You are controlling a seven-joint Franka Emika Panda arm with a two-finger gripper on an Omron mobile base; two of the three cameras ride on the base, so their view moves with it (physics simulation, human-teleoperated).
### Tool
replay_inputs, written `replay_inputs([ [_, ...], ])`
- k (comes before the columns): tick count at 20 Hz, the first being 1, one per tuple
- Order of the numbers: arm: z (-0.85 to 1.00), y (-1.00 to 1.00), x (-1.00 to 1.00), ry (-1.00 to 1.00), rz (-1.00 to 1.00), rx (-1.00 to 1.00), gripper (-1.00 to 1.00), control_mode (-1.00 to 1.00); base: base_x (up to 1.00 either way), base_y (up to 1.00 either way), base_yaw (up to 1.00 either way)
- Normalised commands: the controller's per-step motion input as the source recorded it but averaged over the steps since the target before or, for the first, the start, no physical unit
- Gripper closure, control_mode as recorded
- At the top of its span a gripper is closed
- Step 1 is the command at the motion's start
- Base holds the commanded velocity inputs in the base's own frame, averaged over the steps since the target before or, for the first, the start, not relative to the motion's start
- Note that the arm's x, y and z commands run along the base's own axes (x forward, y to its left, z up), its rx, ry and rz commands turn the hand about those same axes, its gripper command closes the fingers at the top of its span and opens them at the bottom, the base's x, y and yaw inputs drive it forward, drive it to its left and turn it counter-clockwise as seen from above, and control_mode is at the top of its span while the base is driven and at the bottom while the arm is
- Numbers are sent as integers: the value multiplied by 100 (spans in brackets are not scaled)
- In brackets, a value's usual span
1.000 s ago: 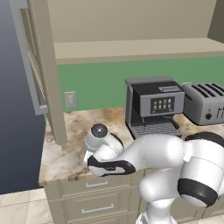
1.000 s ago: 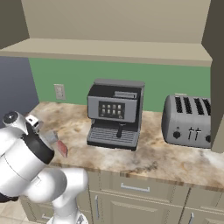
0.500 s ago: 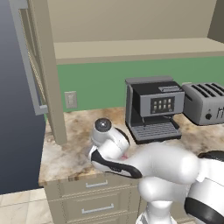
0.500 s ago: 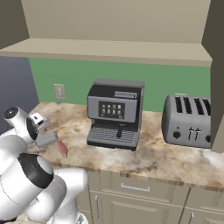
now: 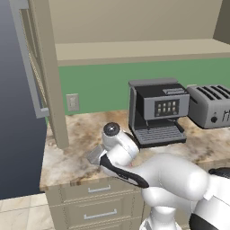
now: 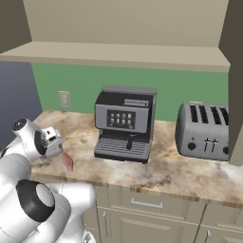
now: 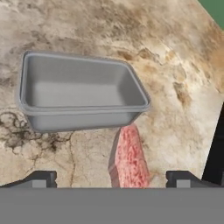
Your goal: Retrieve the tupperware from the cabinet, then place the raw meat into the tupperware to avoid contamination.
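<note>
Claw (image 7: pixel 111 179) risen slightly, wide open above raw meat (image 7: pixel 129 157), empty

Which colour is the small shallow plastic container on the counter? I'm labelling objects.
Translucent grey, the small shallow plastic container; the hand view shows it best.

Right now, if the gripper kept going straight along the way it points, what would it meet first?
Probably the raw meat, which lies between the open gripper's fingertips, on the counter. The empty tupperware sits just beyond it. Depth is hard to judge here.
</note>
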Motion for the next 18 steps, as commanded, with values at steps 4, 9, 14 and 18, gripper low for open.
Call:
replay_inputs([
  [4,-11,-56,13,8,-3,3,-100,-100,0,0,0],
  [9,3,-42,5,9,0,9,-100,-100,0,0,0],
  [14,-4,-4,-1,5,0,1,-100,-100,0,0,0],
  [18,-25,0,-10,8,-2,1,-100,-100,0,0,0],
])
